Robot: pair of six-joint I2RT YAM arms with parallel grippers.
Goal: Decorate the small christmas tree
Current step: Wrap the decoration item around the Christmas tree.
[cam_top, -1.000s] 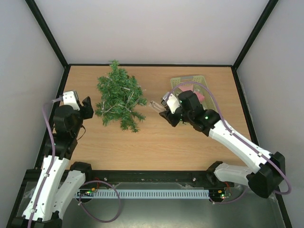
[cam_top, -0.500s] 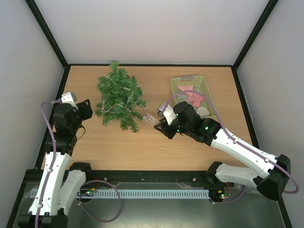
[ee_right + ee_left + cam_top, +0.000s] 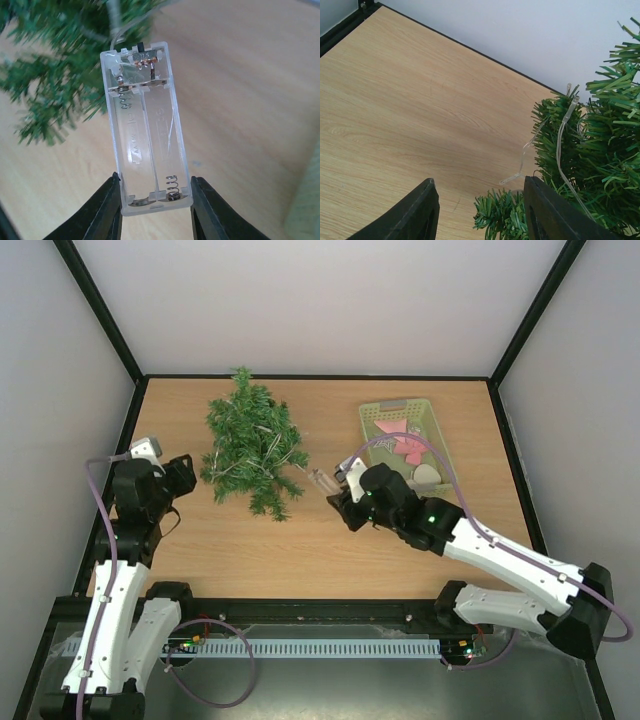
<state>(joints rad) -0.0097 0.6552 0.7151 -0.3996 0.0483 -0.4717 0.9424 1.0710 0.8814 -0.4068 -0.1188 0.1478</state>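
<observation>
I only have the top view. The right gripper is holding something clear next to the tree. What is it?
Observer: The right wrist view shows a clear battery box. The right gripper is clamping it at its lower end.
Operator: Are there batteries in it?
Observer: None visible. Both bays show bare springs.
Operator: And the left gripper, is it on anything?
Observer: No. The left gripper is open with nothing held. Its own view shows a clear light string draped over the branches of the small christmas tree, just beside its fingers.
</observation>
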